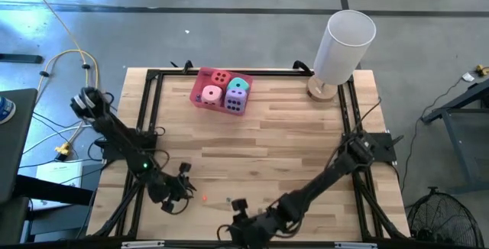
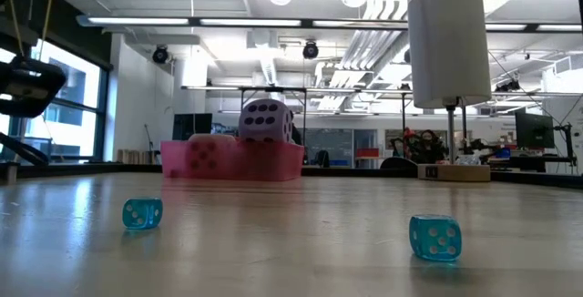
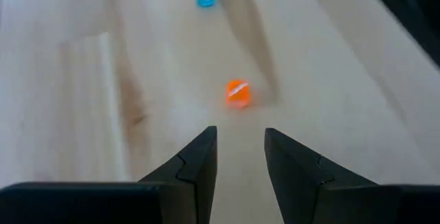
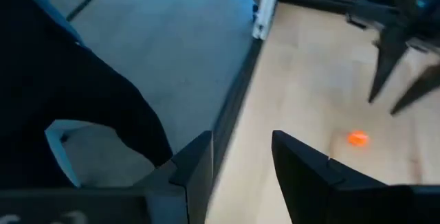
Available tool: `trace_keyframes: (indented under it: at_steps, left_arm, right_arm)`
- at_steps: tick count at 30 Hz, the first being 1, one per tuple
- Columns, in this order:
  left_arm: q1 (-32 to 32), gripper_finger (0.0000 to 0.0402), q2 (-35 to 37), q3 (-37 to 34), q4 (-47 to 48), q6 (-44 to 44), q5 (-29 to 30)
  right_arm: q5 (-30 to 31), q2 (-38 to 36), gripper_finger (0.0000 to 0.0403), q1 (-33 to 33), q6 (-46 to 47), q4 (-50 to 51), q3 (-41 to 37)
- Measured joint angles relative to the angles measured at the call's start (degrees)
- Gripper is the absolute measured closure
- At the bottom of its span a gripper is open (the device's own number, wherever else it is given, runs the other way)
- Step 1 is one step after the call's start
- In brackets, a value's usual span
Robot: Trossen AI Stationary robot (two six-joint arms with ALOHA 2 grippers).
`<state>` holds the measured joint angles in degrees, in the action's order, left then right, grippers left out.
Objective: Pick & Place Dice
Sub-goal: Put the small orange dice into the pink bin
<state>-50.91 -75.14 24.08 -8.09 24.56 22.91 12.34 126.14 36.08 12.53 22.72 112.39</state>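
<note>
The right gripper (image 1: pixel 238 205) sits partly cut off at the wooden bench's (image 1: pixel 290 142) near edge; the small orange die's (image 3: pixel 238 93) pips blur beyond reading.

Four large soft dice are packed together at the table's far side: red die (image 1: pixel 220 76), teal die (image 1: pixel 239 85), pink die (image 1: pixel 212 94), purple die (image 1: pixel 235 101). A tiny orange die (image 3: pixel 238 93) and two small translucent blue dice (image 2: pixel 143 212) (image 2: pixel 435 237) are scattered, well apart, near the front edge.
</note>
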Motion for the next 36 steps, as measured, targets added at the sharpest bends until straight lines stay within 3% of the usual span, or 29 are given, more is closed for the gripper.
trace_keyframes:
  at_steps: [10,22,36]
  left_arm:
    - [-2.26,0.0285,-13.00,0.02,-18.52,-0.53,0.04]
    - [-2.33,0.0285,-17.52,0.04,-20.30,0.72,9.39]
    - [-1.49,0.0285,-25.72,0.20,-31.86,-0.47,10.36]
  right_arm:
    - [-0.17,2.67,0.0270,1.78,7.71,-7.08,0.06]
    - [-0.28,2.67,0.0270,3.62,7.17,-11.15,0.06]
    - [-0.48,2.67,0.0270,3.56,6.68,-7.28,0.06]
